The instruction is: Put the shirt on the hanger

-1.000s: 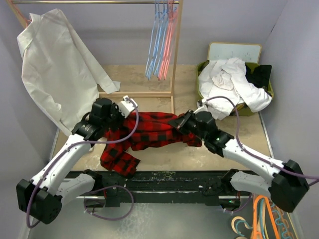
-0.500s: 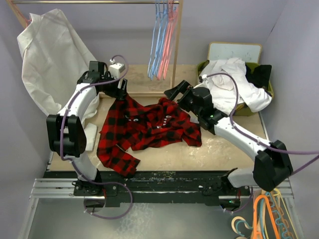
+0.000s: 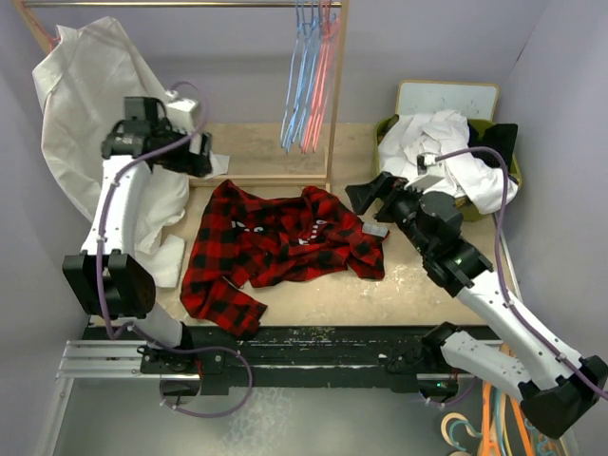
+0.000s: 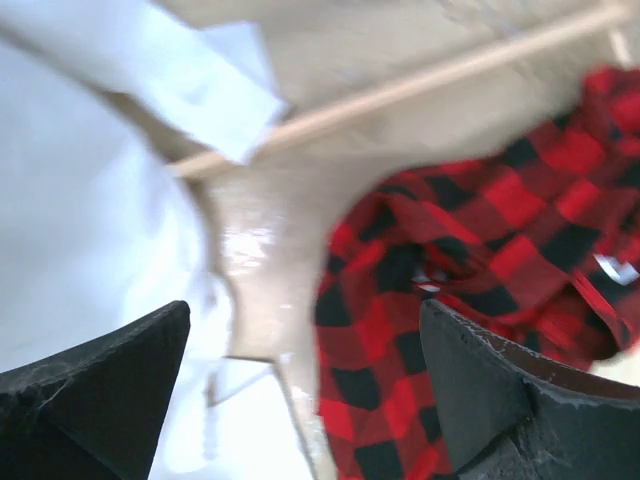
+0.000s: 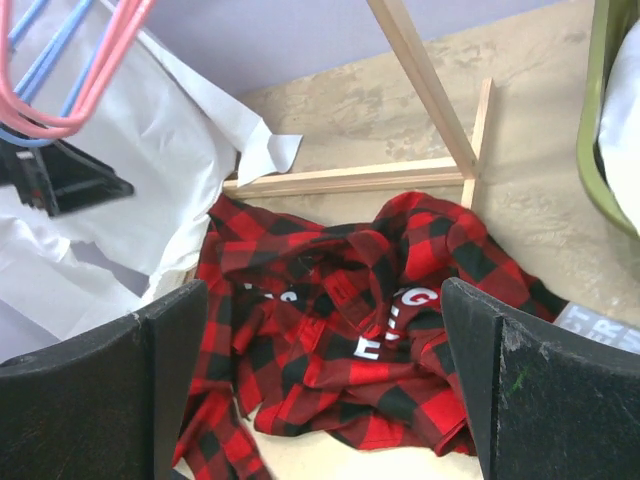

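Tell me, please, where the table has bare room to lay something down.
Bare: the strip between the shirt and the near rail; the patch behind the wooden bar. Crowded: the left, under the white garment.

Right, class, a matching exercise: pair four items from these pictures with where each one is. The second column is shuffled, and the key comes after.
1. red-and-black plaid flannel shirt
2. thin pink-red clothes hanger
3. heap of white clothes
4. large white garment

A. in the green basket
B. lying crumpled on the table
C. draped from the left end of the rail
D. hanging near the rail's right end

Pairs: 1-B, 2-D, 3-A, 4-C
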Tool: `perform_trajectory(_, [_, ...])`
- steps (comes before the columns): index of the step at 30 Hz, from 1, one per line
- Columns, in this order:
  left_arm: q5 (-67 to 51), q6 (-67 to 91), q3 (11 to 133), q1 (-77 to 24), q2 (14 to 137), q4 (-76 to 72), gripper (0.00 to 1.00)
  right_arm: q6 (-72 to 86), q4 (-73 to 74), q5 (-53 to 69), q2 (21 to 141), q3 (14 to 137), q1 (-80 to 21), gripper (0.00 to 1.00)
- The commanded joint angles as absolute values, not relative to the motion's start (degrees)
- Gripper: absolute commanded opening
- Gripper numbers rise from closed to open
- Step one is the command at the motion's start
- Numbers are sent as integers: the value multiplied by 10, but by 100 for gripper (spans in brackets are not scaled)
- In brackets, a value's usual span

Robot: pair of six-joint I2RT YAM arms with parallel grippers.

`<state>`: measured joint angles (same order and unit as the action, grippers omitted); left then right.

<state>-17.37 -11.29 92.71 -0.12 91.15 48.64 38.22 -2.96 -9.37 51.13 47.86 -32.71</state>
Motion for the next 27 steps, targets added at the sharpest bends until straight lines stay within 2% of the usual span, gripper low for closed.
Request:
perform_trajectory(1, [-208, -99, 1040, 109, 974, 557, 100, 283, 21, -50, 527, 564, -329, 100])
perform_trajectory(4, [-442, -218, 1084, 114, 984, 669, 100, 205, 33, -18, 550, 599, -329, 100])
perform_trajectory(5, [-457, -246, 1076, 100, 969, 682, 99, 188, 22, -5, 545, 592, -329, 100])
perform_trajectory(7, [-375, -278, 1038, 30, 930, 689, 99, 160, -27, -2, 528, 558, -329, 100])
perform_trajectory(9, [-278, -259, 963, -44, 883, 631, 99, 146, -40, -9, 527, 582, -329, 100])
perform_trajectory(13, [-79, -115, 835, -110, 784, 468, 99, 181, 47, -66, 593, 715, -329, 99])
perform_trajectory(16, [57, -38, 796, -144, 747, 435, 99, 246, 115, -105, 646, 830, -330, 91])
perform_trajectory(19, [67, 10, 799, -145, 740, 460, 99, 283, 114, -111, 664, 873, -329, 75])
perform_trajectory(27, [55, 56, 775, -143, 711, 456, 99, 304, 120, -89, 766, 974, -338, 63])
